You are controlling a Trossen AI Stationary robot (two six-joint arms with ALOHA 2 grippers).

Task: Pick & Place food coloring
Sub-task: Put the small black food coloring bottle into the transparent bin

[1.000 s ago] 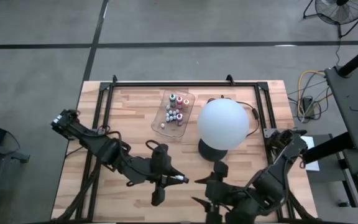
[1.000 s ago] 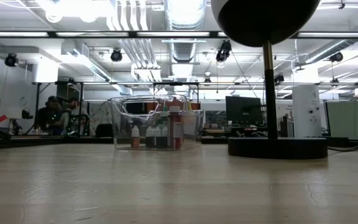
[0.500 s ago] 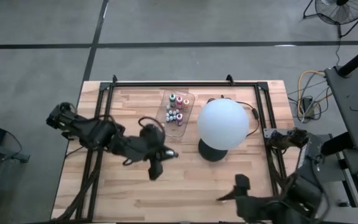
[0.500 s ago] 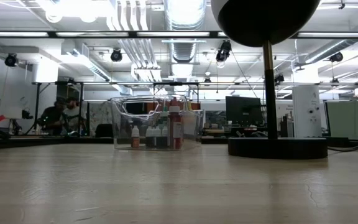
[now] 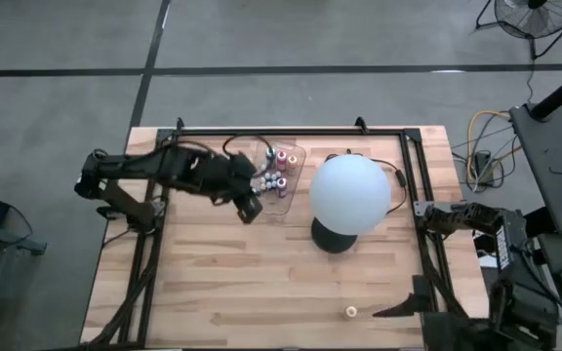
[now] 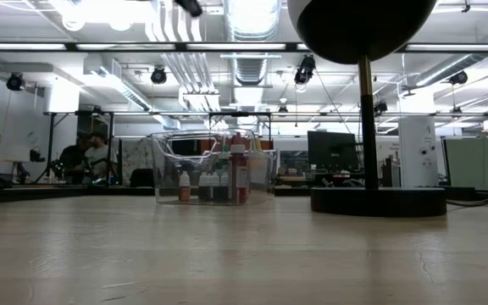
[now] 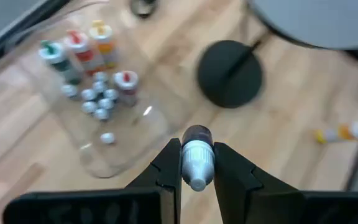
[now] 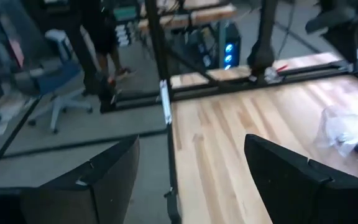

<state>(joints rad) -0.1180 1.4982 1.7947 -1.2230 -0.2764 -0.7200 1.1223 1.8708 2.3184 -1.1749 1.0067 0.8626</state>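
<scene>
My left gripper (image 7: 196, 163) is shut on a small food coloring bottle (image 7: 196, 152) with a white cap and a dark body. In the high view this gripper (image 5: 252, 207) hangs just left of the clear tray (image 5: 296, 154). Several food coloring bottles (image 7: 92, 74) stand upright in the tray (image 7: 114, 158). Another small yellowish bottle (image 5: 351, 312) stands on the table near the front edge. My right gripper (image 8: 191, 180) is open with nothing between its fingers, at the near right corner (image 5: 408, 300). My left gripper pinches the bottle between its two fingers at the white cap (image 7: 196, 167). The dark body (image 7: 196, 134) sticks out past the fingertips. The fingers slant downward, coming from the table's left. The bottle is lifted clear of the table.
A big white globe lamp (image 5: 349, 193) on a round black base (image 7: 229, 74) stands right of the tray. A black metal frame (image 5: 291, 130) runs along the table's far and side edges. Bare wood lies across the table's middle and near left.
My left gripper has carried the bottle from the table's near middle toward the far edge, up beside the tray, turning as it went. My right gripper has drawn back toward the near right corner. The yellowish bottle now shows uncovered on the table.
</scene>
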